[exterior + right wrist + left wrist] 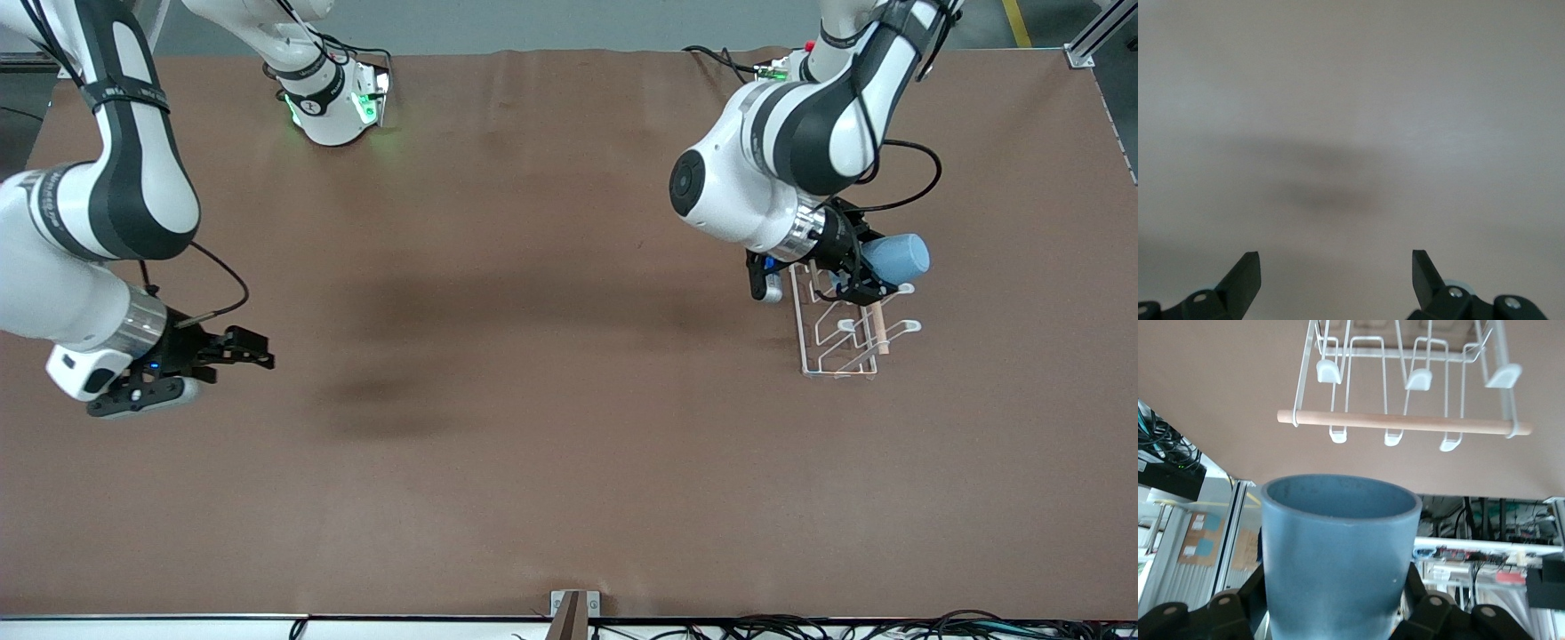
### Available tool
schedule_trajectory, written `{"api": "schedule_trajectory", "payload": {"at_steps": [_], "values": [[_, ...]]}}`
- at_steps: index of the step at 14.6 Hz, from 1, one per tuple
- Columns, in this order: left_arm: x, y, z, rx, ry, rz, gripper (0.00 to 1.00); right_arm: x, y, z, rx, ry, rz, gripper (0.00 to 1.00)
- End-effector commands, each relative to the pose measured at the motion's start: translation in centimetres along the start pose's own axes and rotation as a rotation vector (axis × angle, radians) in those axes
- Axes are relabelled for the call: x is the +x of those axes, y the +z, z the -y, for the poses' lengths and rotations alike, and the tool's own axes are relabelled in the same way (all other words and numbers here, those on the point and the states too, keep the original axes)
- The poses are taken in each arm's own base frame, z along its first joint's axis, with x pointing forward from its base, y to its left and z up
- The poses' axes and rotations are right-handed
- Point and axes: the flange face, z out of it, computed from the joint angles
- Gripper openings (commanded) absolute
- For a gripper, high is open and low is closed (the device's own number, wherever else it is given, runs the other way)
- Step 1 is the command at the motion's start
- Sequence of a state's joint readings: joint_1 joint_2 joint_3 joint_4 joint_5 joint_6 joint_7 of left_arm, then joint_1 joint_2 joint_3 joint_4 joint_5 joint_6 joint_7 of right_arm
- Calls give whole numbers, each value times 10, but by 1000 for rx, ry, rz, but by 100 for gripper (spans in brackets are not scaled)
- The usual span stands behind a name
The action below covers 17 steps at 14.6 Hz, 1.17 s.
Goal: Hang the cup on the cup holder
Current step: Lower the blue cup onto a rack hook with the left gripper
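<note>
My left gripper is shut on the light-blue cup and holds it tipped on its side in the air. It hangs over the end of the white wire cup holder that lies farther from the front camera. In the left wrist view the cup fills the space between the black fingers, mouth toward the top of the picture. Past its rim show the holder's wooden rod and looped prongs. My right gripper moves open over bare table at the right arm's end, nothing between its fingertips.
The brown table mat stretches between the two arms. The left arm's bulky elbow hangs over the table just beside the holder. A small bracket and cables sit at the table's edge nearest the front camera.
</note>
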<state>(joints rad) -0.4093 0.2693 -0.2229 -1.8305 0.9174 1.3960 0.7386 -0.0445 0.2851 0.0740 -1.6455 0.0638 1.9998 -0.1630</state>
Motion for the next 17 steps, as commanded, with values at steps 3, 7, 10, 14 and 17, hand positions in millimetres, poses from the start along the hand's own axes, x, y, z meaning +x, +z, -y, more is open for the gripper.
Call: {"api": "schedule_trajectory", "payload": {"at_steps": [3,7,10,14,17], "values": [[47,25,1,56,-11,110,1,-3,-102,-42,-169,67,-4,100],[81,50,5,87,-8,180,1,-39,-159,-39,-189,273,27,100],[97,68,12,117,22,217,2,-64,-190,-29,-123,322,39,100],[109,72,15,150,34,211,2,-80,-209,-37,-42,445,32,100],[122,77,11,155,31,219,2,-80,-212,-54,-48,455,15,100]]}}
